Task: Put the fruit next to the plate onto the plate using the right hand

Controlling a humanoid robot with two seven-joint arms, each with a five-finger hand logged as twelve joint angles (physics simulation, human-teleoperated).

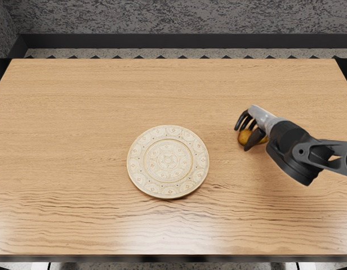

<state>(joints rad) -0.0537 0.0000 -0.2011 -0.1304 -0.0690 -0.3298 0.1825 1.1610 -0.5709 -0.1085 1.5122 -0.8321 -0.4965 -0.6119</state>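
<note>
Dark, jointed fingers [241, 120] of the right hand [249, 128] were curled over and around a small yellow-orange fruit [243, 138], wrapped on it from above. A good part of the fruit showed between and beyond them. It sat well to the right of the plate [168, 161], low against the wooden table [78, 112], and whether it rested on the wood or hung just clear of it could not be told.

The likeliest failure seemed to be the hold itself. The fruit looked rounded and smooth, and the fingers caged it rather than visibly pressing it on opposite sides, so a quick lift or sideways swing could let it roll out from under the palm. The thumb's contact was hidden, which left the firmness of the grasp uncertain. A second risk lay at the release: dropped from any height onto the shallow, nearly flat plate, a round fruit might roll over the low rim and onto the table. A low carry could also drag it along the wood or knock the plate's near edge and shift the plate.

Beyond the hand, the bulky black forearm [294, 151] reached in from the right edge. Between fruit and plate lay bare wood only, with nothing blocking the way. The left arm did not show.
</note>
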